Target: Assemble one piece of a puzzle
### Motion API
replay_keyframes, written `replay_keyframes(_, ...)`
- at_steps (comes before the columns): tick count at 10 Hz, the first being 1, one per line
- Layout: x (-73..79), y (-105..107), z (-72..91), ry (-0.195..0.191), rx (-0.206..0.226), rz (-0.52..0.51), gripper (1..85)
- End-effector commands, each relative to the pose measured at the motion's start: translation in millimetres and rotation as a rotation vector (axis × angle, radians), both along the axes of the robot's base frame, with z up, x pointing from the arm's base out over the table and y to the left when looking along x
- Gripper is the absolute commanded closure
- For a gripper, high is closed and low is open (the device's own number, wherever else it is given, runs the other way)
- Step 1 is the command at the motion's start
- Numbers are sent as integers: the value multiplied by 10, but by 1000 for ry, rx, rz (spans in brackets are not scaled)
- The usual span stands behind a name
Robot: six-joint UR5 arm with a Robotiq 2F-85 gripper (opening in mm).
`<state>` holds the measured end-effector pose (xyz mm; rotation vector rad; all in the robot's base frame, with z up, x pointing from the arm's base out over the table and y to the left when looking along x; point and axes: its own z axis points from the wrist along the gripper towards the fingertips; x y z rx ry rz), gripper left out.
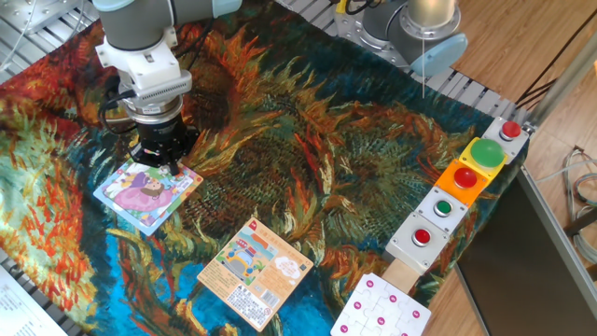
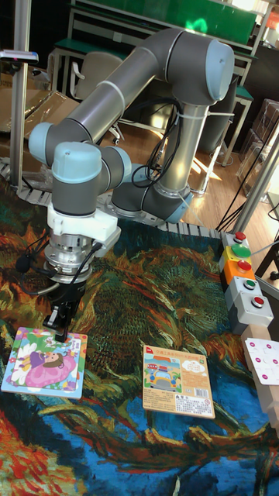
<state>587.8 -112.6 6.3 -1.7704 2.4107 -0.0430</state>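
The puzzle (image 1: pixel 142 196) lies flat on the patterned cloth at the left, a pastel square with a pink-purple figure; in the tall fixed view the puzzle (image 2: pixel 39 363) is at the lower left. My gripper (image 1: pixel 165 166) points straight down over its far right corner, fingertips just above or at the surface. In the tall view the gripper (image 2: pixel 62 332) has its dark fingers close together. A pale patch at that corner looks like the piece (image 2: pixel 74 342), level with the puzzle. The fingers hide whether they touch it.
An orange printed card (image 1: pixel 254 273) lies right of the puzzle, near the front. A white board with pink dots (image 1: pixel 382 313) sits at the front right. A row of button boxes (image 1: pixel 464 182) lines the right edge. My own arm's base (image 1: pixel 410 28) stands behind the cloth.
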Motion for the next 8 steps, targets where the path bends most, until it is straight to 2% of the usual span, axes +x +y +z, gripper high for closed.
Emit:
replay_keyframes(1, 23, -3, 15, -5, 12, -8, 843)
replay_keyframes(8, 16, 27, 12, 0, 19, -14, 843)
